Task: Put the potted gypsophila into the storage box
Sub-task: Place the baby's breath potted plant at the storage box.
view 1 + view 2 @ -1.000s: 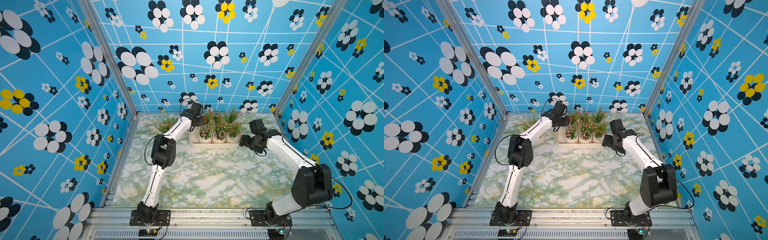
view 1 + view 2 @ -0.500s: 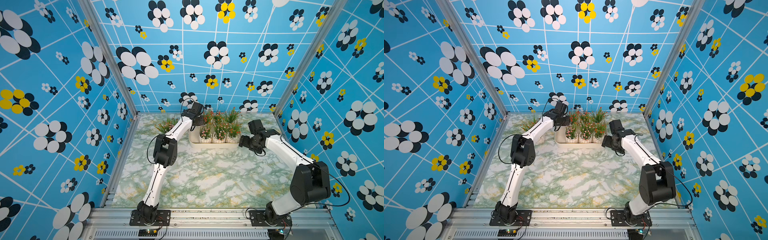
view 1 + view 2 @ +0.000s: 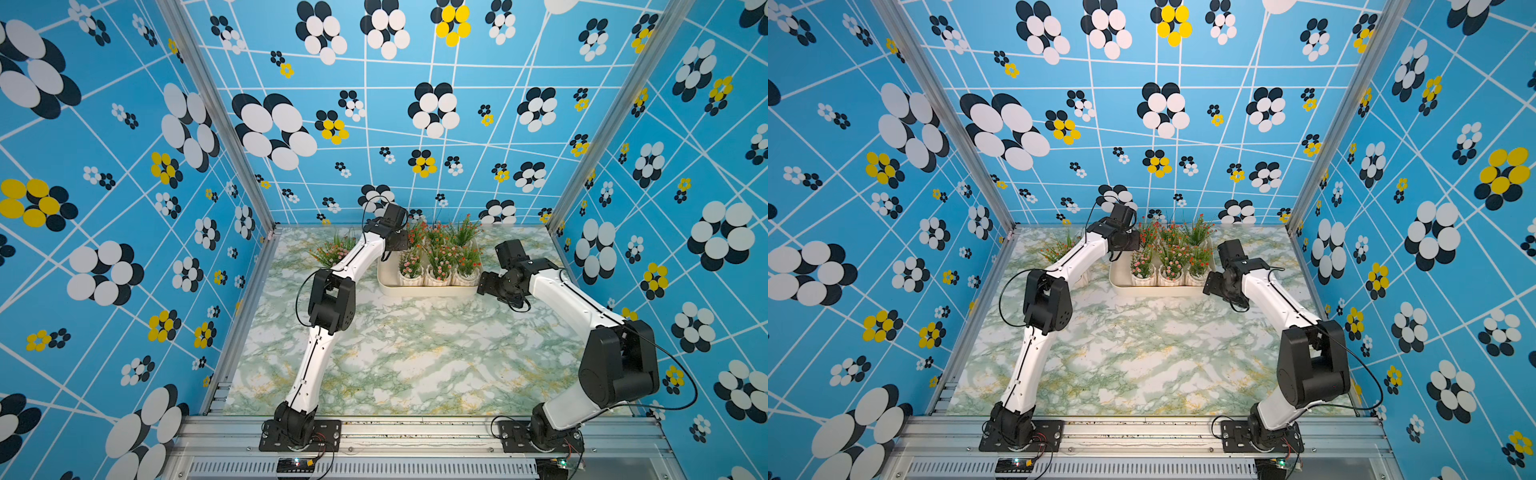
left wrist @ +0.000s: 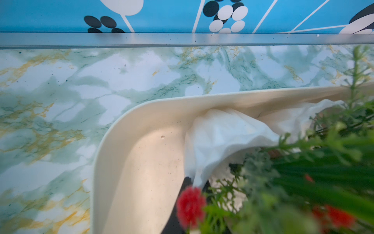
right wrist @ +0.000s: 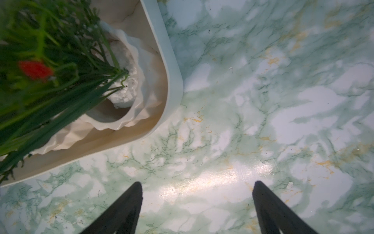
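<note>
Marbled table (image 3: 415, 357) mostly bare across lower centre in both top views. Cream storage box (image 3: 428, 290) at upper centre near the back edge, packed with potted plants (image 3: 438, 259); one stray pot (image 3: 330, 253) outside, to its left. Left gripper (image 4: 197, 182) pinched narrow on the rim of a white pot (image 4: 218, 137) in the box's far left corner. Right gripper (image 5: 197, 183) spread wide, empty, just right of the box.

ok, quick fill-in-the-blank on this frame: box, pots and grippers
1. The right gripper hangs over bare tabletop, jaws ___.
2. In the storage box, the near row holds ___ white pots.
3. One potted gypsophila stands outside the box, partly behind the ___ arm.
4. The left gripper is shut on the ___ of a tilted pot.

Missing: open; three; left; rim.
</note>
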`<state>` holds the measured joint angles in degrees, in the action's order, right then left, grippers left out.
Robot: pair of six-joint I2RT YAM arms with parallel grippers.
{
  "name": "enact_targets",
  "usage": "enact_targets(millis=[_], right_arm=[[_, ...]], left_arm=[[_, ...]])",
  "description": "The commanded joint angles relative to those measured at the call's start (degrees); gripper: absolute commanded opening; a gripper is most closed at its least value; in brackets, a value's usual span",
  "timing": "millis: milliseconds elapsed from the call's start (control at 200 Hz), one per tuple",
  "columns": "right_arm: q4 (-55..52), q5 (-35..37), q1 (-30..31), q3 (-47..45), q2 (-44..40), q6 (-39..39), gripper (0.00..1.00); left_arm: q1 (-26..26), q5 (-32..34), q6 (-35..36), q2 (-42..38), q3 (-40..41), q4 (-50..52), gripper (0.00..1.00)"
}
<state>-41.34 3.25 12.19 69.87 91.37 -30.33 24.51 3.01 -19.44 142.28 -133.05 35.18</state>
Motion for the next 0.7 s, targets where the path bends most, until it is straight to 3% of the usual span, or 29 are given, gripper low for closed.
enact_targets(millis=[0,410,695], right_arm=[[-0.9,-0.2,-0.4,1.2,0.3,1.1,0.88],[-0.9,-0.2,-0.5,1.4,0.4,1.2,0.88],[-1.1,-0.6,-0.5,1.6,0.0,0.8,0.88]], left_arm=[[0.4,-1.2,-0.4,0.8,-3.6,-2.5,0.12],[0.4,-1.0,-0.1,2.4,-5.7,-1.4,0.22],[0.3,1.3,1.1,-0.8,-5.4,1.5,0.28]])
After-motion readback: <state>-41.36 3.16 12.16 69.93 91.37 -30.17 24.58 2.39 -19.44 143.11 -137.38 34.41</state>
